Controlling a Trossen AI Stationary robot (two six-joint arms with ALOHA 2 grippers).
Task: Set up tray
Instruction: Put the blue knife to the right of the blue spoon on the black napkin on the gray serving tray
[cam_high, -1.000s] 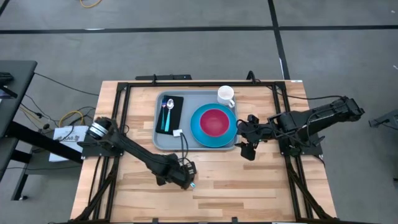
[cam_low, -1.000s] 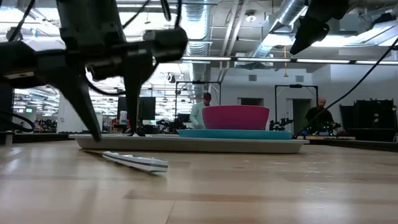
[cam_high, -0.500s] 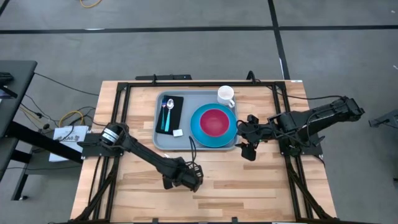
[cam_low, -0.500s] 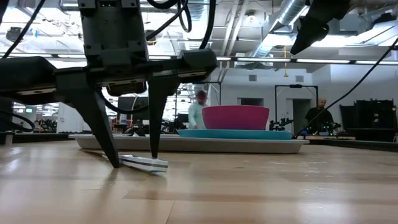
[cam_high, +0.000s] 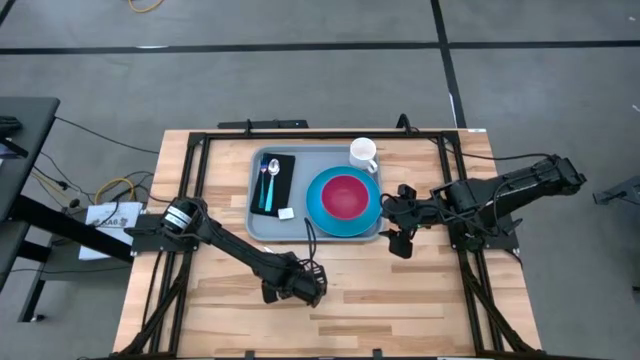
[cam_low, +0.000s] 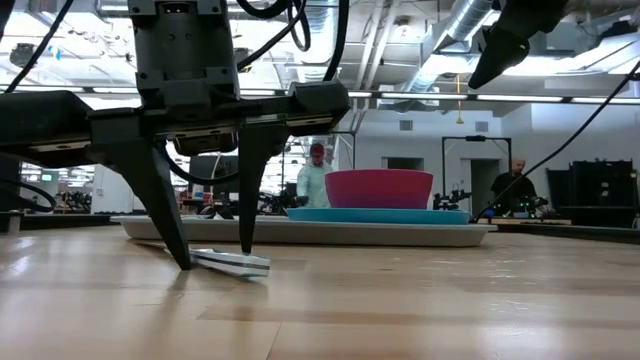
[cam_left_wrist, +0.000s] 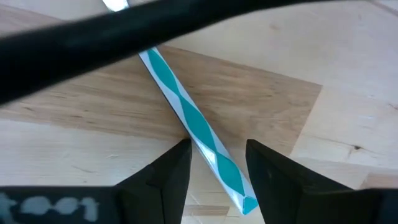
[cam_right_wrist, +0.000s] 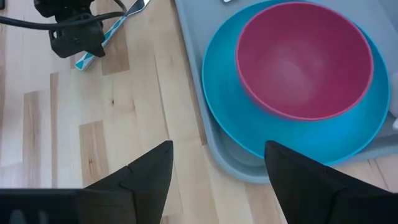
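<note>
A utensil with a teal-and-white twisted handle (cam_left_wrist: 199, 127) lies flat on the wooden table, near of the grey-blue tray (cam_high: 258, 228). My left gripper (cam_left_wrist: 217, 168) is open and points down. One fingertip stands on each side of the handle (cam_low: 232, 262), at table level, and I see no touch. The tray holds a black napkin (cam_high: 283, 190) with a spoon (cam_high: 270, 178), a blue plate (cam_high: 320, 215) carrying a pink bowl (cam_high: 346, 196), and a white mug (cam_high: 363, 153). My right gripper (cam_right_wrist: 217, 186) is open and hovers above the table just right of the tray.
A small white piece (cam_high: 286, 213) lies on the tray below the napkin. A black metal frame (cam_high: 200, 190) runs along the table's sides. Bare wood (cam_high: 400, 300) lies near of the tray. People stand in the room beyond the far edge (cam_low: 316, 180).
My left gripper has moved toward the table's right and come down over the striped utensil, so its open fingers now stand on either side of the handle. It has kept still for the last half second. The utensil has not moved.
</note>
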